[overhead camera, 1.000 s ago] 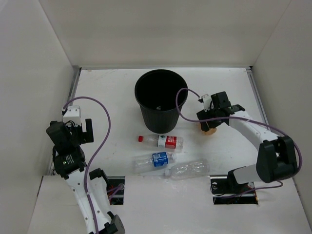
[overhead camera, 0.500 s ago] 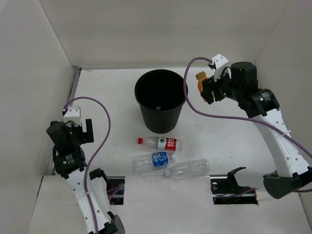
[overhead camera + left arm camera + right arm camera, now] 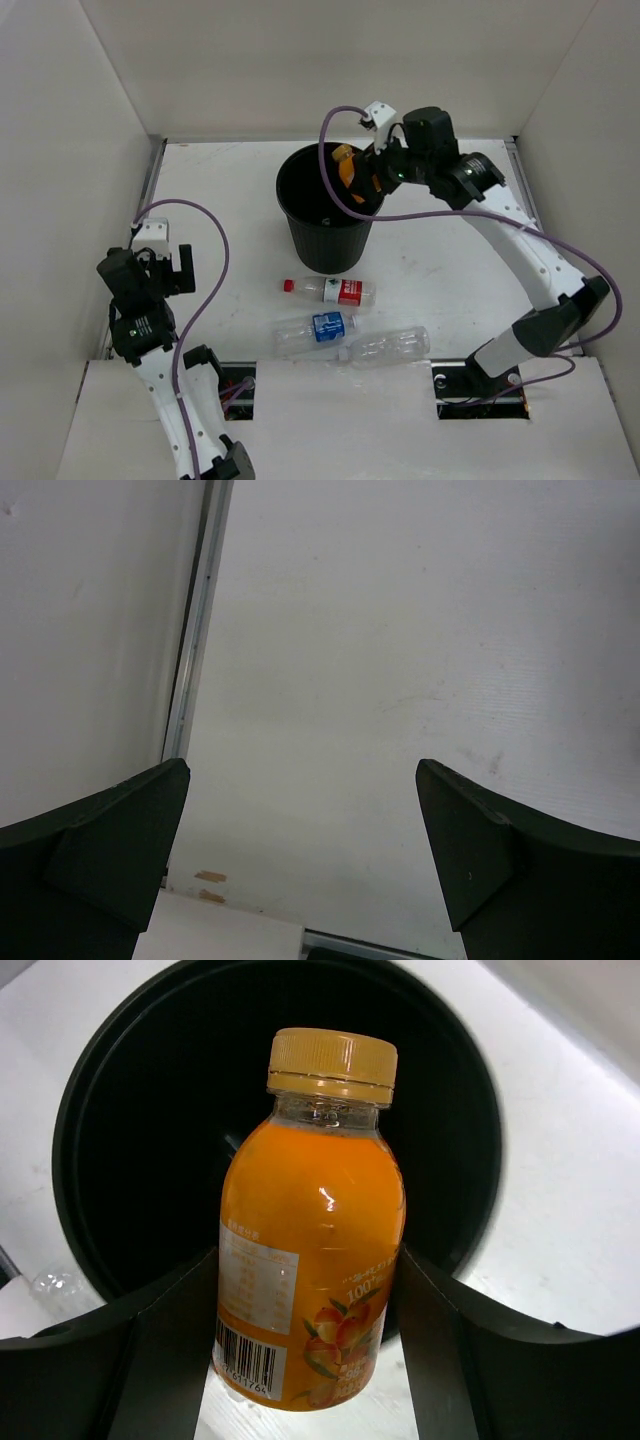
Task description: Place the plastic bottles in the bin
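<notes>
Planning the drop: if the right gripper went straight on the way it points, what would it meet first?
The bin. The right gripper, shut on the orange bottle, points into its open mouth; the bottle's cap would probably reach the dark inside first, though depth is unclear.

small orange plastic bottle [image 3: 312, 1230]: lower sides hidden behind right pincer [image 3: 308, 1252]
round black plastic bin [image 3: 130, 1160]: bottom too dark to see

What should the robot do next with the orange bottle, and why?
Probably open the right gripper and let the orange bottle drop. The fingers hold it, and it hangs over the bin's open mouth, so it should fall inside.
</notes>
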